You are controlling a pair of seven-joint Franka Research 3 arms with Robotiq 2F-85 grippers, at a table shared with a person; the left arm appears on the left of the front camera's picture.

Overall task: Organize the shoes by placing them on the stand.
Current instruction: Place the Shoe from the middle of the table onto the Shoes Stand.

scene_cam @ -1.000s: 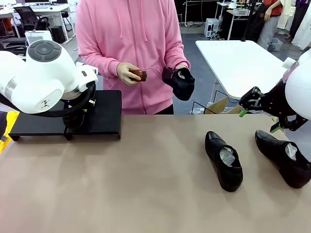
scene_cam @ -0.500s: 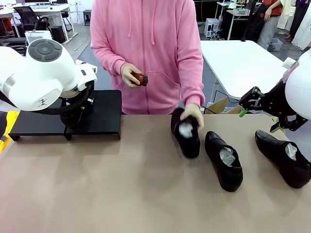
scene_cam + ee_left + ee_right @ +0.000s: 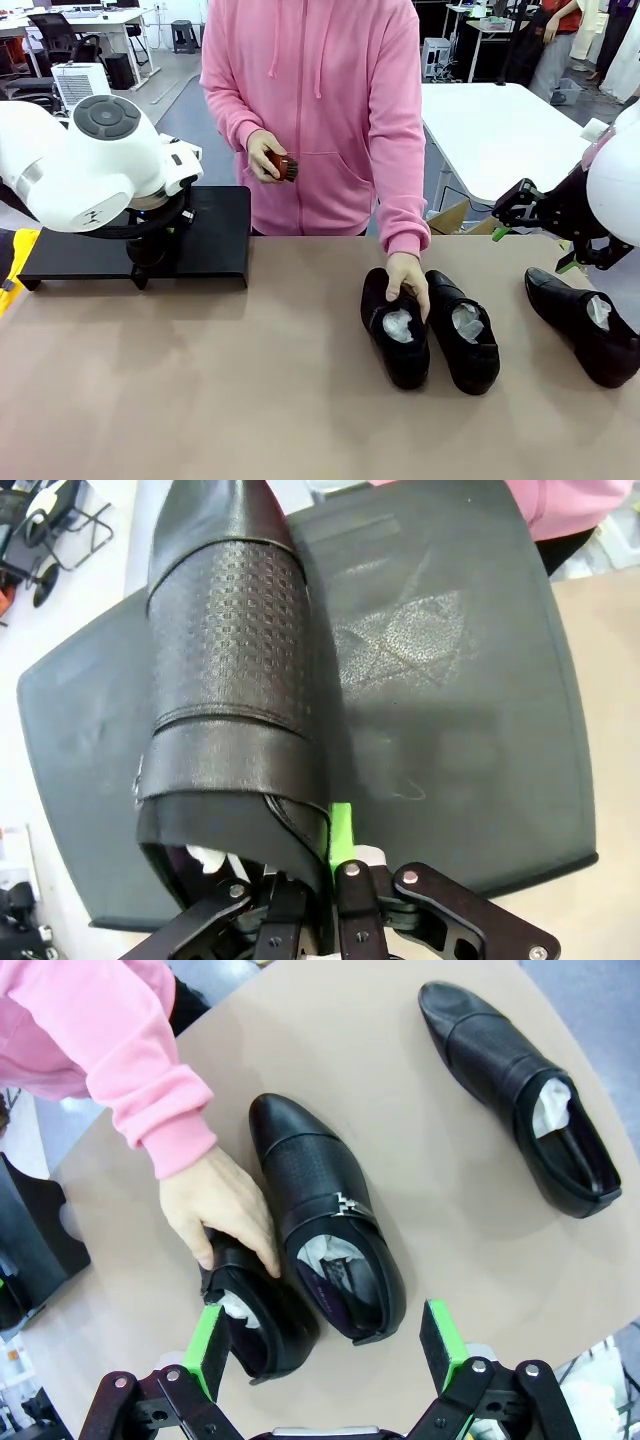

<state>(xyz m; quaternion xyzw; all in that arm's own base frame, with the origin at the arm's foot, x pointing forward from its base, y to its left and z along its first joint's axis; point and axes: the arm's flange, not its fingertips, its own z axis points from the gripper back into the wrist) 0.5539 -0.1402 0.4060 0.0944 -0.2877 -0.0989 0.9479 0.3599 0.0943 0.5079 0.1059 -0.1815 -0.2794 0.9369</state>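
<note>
Tan table — 3 shoes, 1 black stand.

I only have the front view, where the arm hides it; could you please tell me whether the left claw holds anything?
Observer: Yes, the left claw is shut on the heel rim of the held shoe, whose toe points away over the stand.
Operator: Thank you. And the right claw?
Observer: The right claw is open, jaws wide apart, looking down at the person's hand resting on a second shoe.

Left pincer seemingly tight; right pincer wide.
</note>
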